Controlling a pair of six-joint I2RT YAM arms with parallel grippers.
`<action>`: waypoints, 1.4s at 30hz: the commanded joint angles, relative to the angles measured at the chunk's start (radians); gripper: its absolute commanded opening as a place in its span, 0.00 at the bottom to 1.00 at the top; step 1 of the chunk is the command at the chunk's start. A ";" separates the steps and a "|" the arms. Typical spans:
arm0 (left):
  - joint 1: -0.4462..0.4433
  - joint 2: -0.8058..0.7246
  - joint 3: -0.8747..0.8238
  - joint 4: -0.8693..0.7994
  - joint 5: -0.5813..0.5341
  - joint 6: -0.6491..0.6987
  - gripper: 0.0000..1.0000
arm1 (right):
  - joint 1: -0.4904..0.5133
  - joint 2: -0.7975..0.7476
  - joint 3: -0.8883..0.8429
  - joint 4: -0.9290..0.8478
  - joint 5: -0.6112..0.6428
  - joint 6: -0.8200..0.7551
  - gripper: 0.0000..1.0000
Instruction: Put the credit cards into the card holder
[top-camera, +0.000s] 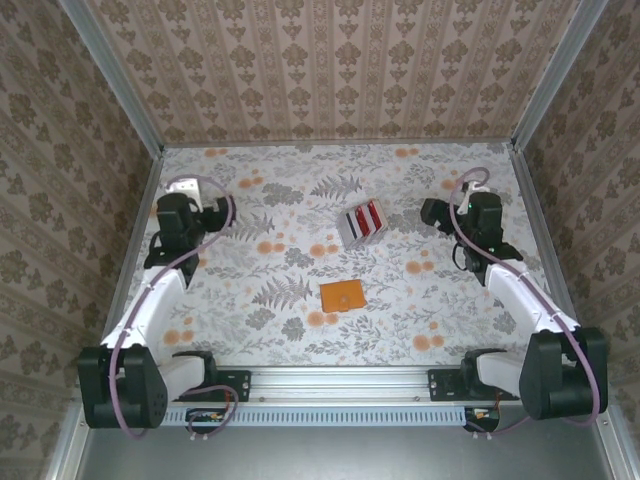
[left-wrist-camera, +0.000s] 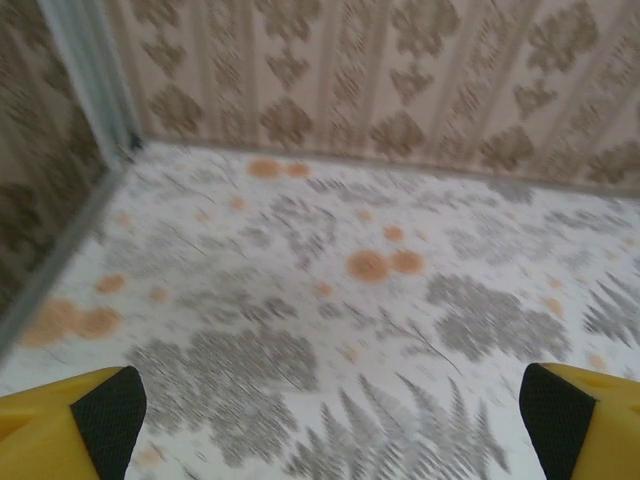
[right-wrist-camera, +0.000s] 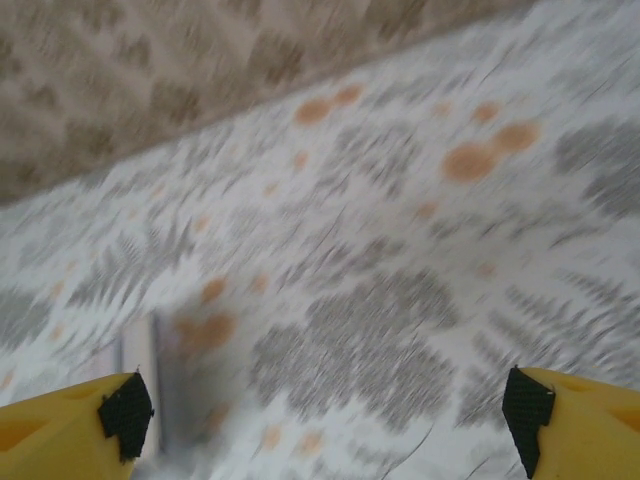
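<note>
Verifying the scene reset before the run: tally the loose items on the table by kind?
credit cards: 1 upright row (red, white, grey; number of cards not readable)
card holder: 1 (orange)
Total: 2 loose items

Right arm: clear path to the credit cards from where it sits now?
Probably yes. The credit cards stand upright in the open, left of the right gripper; its fingers are open and nothing stands between them.
</note>
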 joint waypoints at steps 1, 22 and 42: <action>-0.095 0.029 0.030 -0.238 0.090 -0.038 1.00 | 0.101 0.016 0.100 -0.326 -0.178 0.018 0.90; -0.359 0.493 0.341 -0.309 0.194 0.016 1.00 | 0.924 0.459 0.333 -0.688 0.185 0.208 0.62; -0.403 0.469 0.267 -0.220 0.141 -0.099 1.00 | 0.837 0.592 0.388 -0.596 0.163 0.194 0.40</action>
